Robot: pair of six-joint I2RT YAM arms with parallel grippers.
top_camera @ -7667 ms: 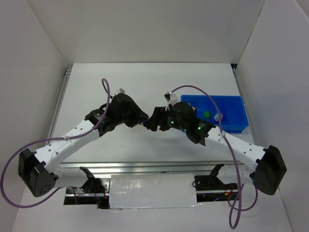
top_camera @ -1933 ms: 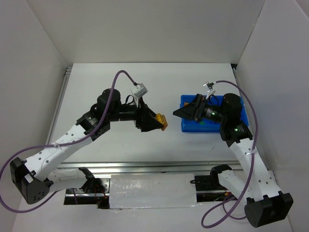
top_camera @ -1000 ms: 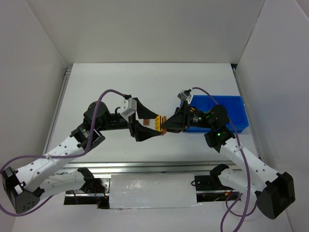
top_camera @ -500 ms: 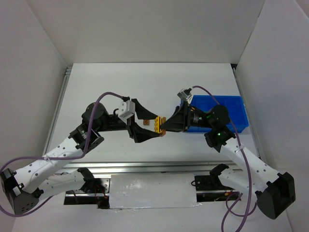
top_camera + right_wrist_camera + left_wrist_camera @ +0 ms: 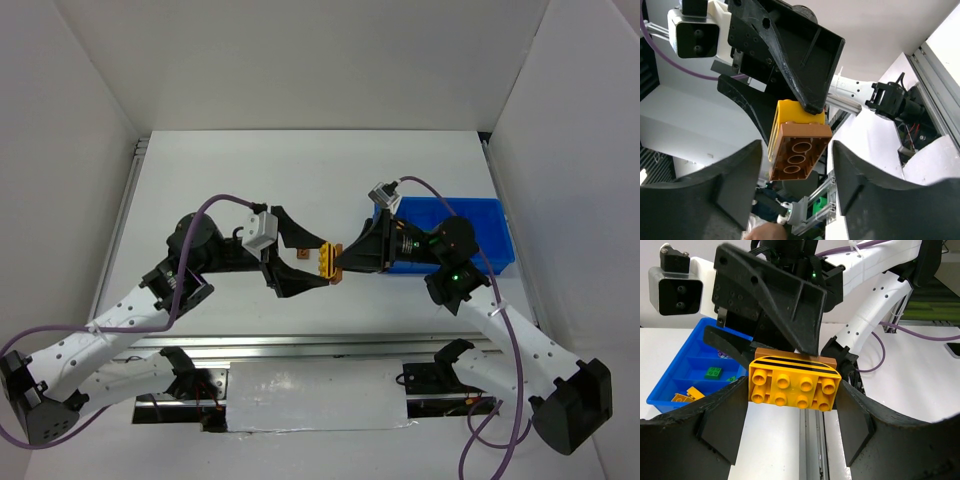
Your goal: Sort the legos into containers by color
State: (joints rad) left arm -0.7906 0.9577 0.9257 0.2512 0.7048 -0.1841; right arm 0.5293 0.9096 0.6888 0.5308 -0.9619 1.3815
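Both hands are meeting in mid-air over the near middle of the white worktop point(image 5: 300, 170), facing each other across a two-brick stack. The left hand point(image 5: 316, 262) is gripping the yellow lego brick point(image 5: 792, 385) at a middling width, one finger pressing on each short end, with the studs turned toward its own camera. The right hand point(image 5: 345, 258) is reaching in from the opposite side, its jaws open around the brown lego brick point(image 5: 801, 152) that is clinging to the back of the yellow one. From the left wrist view, one of the right hand's fingers point(image 5: 790, 305) is reaching over the brown brick's top edge while the other is tucking in behind the lower left corner, so it looks to be lining up on that brick. From the right wrist view, the brown brick is showing its hollow underside with three round tubes. Off to the right of the stack, the blue tray point(image 5: 490, 215) is sitting flat on the worktop, partly under the right arm. Inside it a green brick point(image 5: 713, 372) is lying in one compartment, and yellow bricks point(image 5: 687, 395) are lying in the neighbouring compartment nearer the tray's end.
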